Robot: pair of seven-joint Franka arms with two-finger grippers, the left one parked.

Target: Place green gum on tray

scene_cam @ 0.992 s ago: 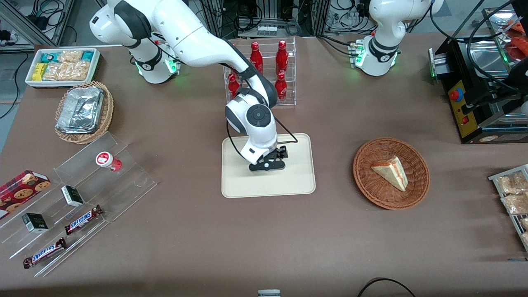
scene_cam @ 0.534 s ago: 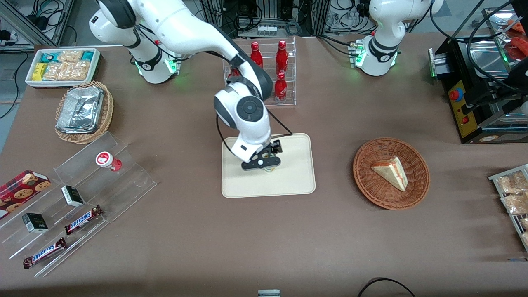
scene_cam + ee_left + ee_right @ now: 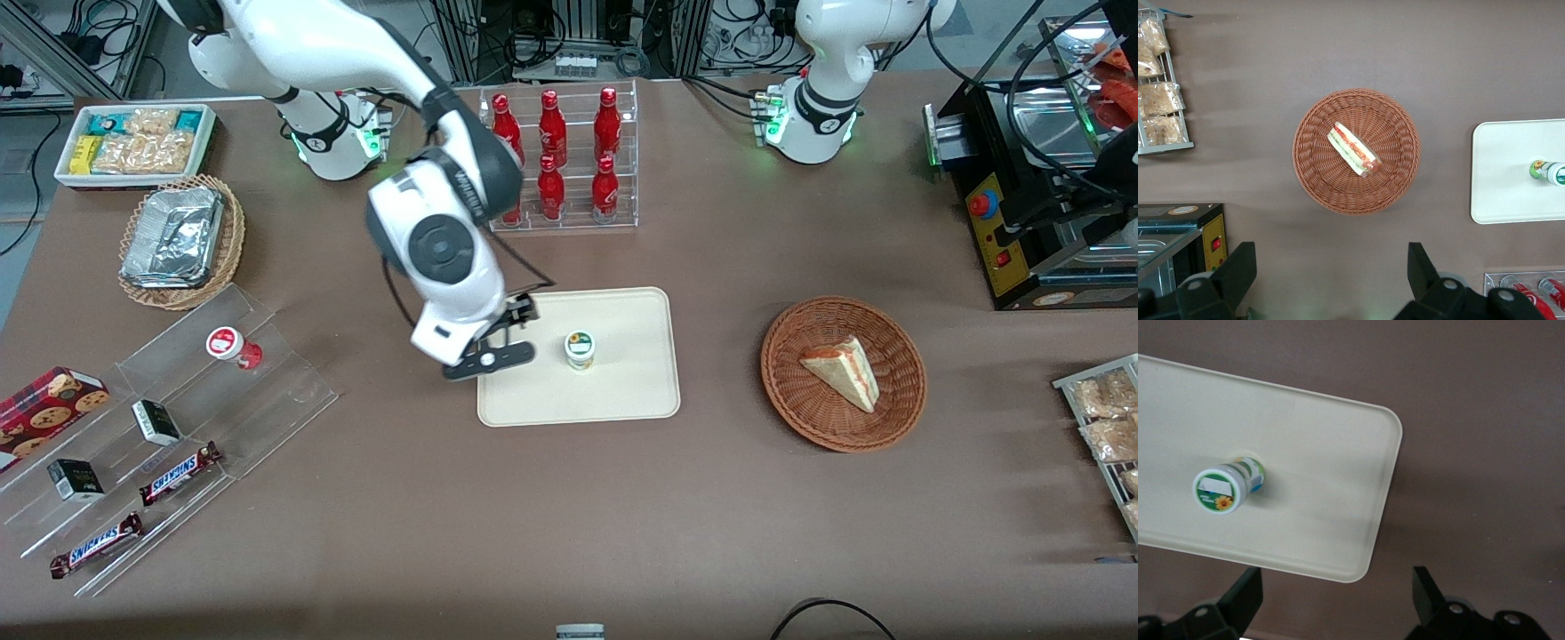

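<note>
The green gum (image 3: pixel 580 348) stands upright on the cream tray (image 3: pixel 622 391), near its middle. It also shows in the right wrist view (image 3: pixel 1227 487) on the tray (image 3: pixel 1325 493), and in the left wrist view (image 3: pixel 1546 171) on the tray (image 3: pixel 1505 173). My gripper (image 3: pixel 487 359) hangs raised over the tray's edge nearest the working arm's end of the table, apart from the gum. It is open and empty, its fingers (image 3: pixel 1245 593) spread wide over bare table by a tray corner.
A clear rack of red bottles (image 3: pixel 560 160) stands farther from the front camera than the tray. A wicker basket with a sandwich (image 3: pixel 843 372) lies toward the parked arm's end. A clear stepped shelf with the red-top bottle (image 3: pixel 231 345) and snack bars lies toward the working arm's end.
My gripper has let go of the green gum, risen and moved off toward the working arm's end. The gum now stands free on the tray.
</note>
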